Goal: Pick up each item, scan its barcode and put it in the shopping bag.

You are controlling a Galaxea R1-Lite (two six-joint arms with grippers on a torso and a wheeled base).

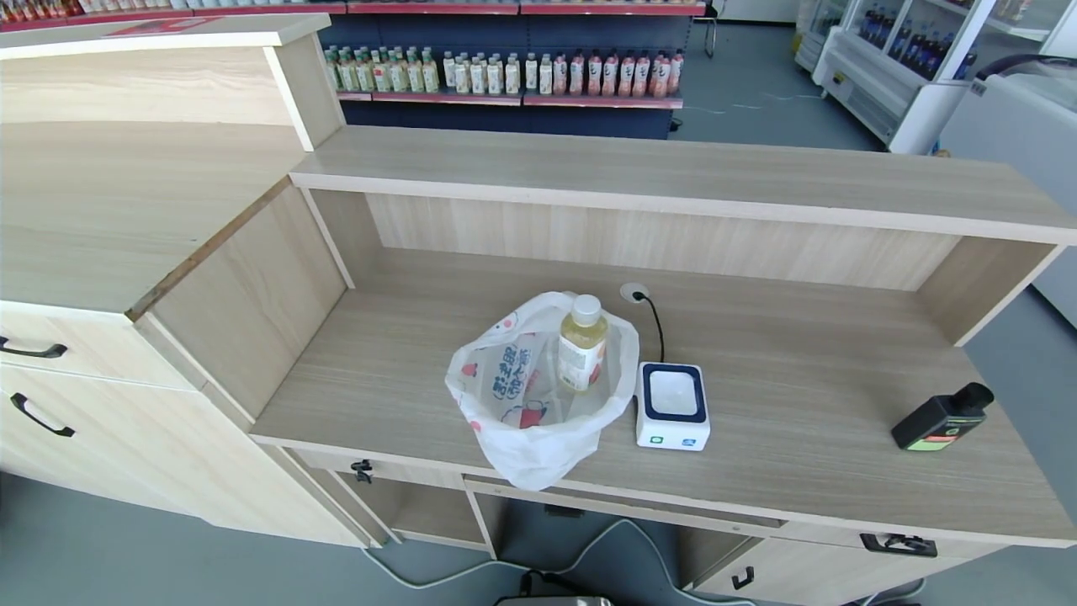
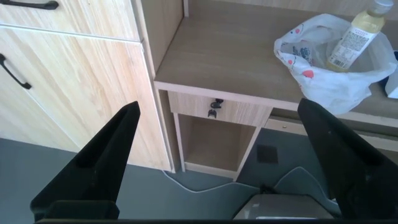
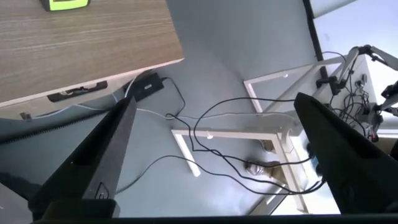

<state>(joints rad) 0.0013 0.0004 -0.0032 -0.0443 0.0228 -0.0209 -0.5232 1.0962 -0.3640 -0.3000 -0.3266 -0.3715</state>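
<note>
A white printed shopping bag (image 1: 513,396) stands open on the wooden counter (image 1: 799,362) near its front edge. A bottle of yellow drink (image 1: 581,343) with a white cap stands upright inside it. The white barcode scanner (image 1: 671,404) sits just right of the bag. A black bottle with a green label (image 1: 941,418) lies at the counter's right end. My left gripper (image 2: 219,103) is open and held high in front of the counter, with the bag (image 2: 323,68) and the drink bottle (image 2: 356,37) beyond it. My right gripper (image 3: 216,98) is open above the floor, beside the counter's right end, where the black bottle's green label (image 3: 65,4) shows.
A raised shelf and side walls enclose the counter on three sides. A taller cabinet with drawers (image 1: 50,353) stands to the left. The scanner's cable (image 1: 655,324) runs to a hole in the counter. Loose cables and a white frame (image 3: 249,143) lie on the floor at the right.
</note>
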